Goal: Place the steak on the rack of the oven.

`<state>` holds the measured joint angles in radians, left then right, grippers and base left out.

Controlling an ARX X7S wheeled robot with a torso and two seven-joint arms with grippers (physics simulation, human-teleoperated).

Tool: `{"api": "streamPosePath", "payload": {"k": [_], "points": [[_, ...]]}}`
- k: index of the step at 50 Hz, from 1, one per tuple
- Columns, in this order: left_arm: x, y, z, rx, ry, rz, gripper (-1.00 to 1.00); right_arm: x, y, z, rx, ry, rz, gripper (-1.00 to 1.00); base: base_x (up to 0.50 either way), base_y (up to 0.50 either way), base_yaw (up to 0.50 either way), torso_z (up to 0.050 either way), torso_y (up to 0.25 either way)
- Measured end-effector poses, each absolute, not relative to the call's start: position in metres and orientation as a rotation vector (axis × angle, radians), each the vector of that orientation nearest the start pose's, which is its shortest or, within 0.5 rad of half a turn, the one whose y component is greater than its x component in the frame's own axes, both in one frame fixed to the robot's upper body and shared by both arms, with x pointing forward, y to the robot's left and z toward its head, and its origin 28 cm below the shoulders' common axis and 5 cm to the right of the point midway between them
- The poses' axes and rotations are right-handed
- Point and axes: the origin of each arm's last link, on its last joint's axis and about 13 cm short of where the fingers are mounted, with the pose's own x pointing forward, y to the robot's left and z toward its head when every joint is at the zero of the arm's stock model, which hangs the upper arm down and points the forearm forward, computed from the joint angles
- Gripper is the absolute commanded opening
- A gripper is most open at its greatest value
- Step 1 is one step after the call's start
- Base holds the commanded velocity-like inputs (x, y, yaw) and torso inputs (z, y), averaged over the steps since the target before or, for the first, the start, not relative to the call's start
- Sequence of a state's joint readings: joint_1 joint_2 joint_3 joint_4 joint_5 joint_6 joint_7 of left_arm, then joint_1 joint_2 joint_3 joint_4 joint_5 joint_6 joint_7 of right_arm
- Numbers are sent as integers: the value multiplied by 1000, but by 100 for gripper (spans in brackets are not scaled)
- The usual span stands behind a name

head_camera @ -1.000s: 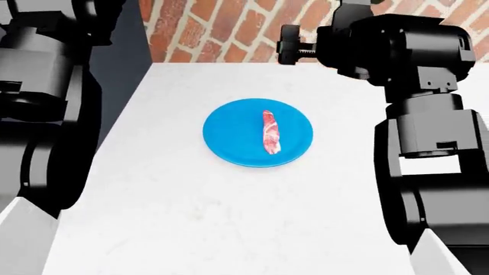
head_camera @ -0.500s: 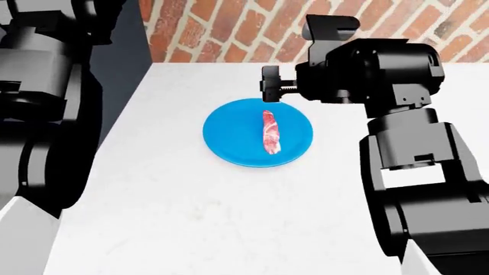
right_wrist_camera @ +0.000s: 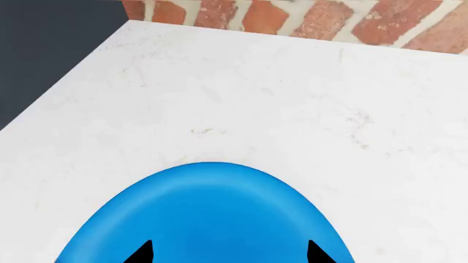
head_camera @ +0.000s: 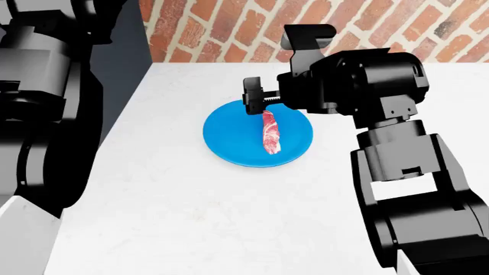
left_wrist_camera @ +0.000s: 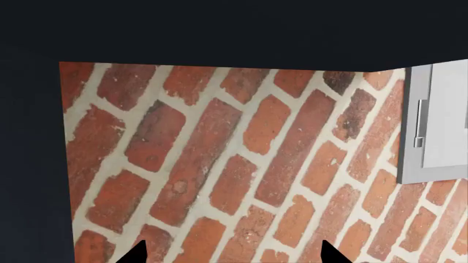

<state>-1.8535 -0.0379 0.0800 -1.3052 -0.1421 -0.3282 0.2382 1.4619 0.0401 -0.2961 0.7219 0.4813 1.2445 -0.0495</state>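
1. Two black arms fill the near sides of the head view: the left arm rises as a bulky column along the left edge, its upper part cut off by the frame, and the right arm climbs from the lower right corner.
2. The right arm bends at its wrist housing and reaches leftward over the white counter, ending in the right claw above the far rim of the blue plate.
3. In the right wrist view only two dark fingertips show at the picture's edge, set well apart with bare blue plate between them, so this claw is spread and grips nothing.
4. The steak lies on the plate, a narrow pink-red strip running near to far, its far end just beside the right claw; whether they touch cannot be told.
5. The steak is not visible in the right wrist view.
6. The left claw is out of the head view; its wrist view shows two dark tips spread apart, facing a brick wall with a grey panel partly cut off at the side.
7. Beyond the counter's far edge stands the same brick wall, with a dark gap beside it.
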Motion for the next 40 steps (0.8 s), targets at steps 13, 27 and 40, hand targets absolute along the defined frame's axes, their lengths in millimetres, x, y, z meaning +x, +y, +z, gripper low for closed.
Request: {"api": "streamPosePath", "payload": {"k": [13, 27, 40], "points": [[421, 216, 399, -37, -222, -247, 100, 374, -63, 277, -23, 588, 391, 100, 0, 0, 0, 0, 0], [421, 216, 399, -45, -220, -249, 100, 364, -66, 265, -32, 661, 384, 100, 0, 0, 0, 0, 0], [421, 216, 399, -50, -220, -245, 100, 361, -65, 255, -47, 706, 385, 100, 0, 0, 0, 0, 0]]}}
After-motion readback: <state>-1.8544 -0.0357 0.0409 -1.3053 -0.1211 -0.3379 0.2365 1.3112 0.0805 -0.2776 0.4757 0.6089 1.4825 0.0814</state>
